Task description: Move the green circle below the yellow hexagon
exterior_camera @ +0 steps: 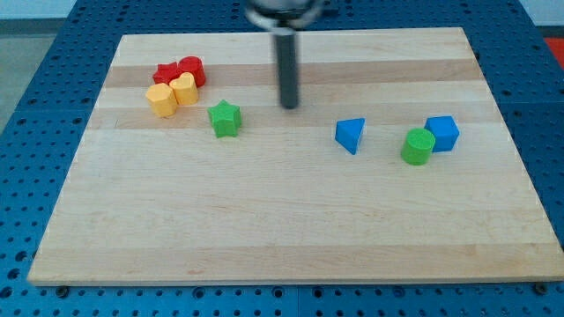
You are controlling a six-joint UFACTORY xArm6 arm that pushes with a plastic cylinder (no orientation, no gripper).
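Note:
The green circle (418,146) stands at the view's right, touching the blue cube (442,132) on its upper right. The yellow hexagon (161,100) sits at the view's upper left, in a cluster with a yellow heart (184,89), a red star (166,73) and a red circle (192,69). My tip (289,106) rests on the board near the top middle, well to the left of the green circle and to the right of the green star (225,119). It touches no block.
A blue triangle (351,135) lies between my tip and the green circle. The wooden board (291,229) sits on a blue perforated table (26,132). The rod's mount shows at the view's top edge.

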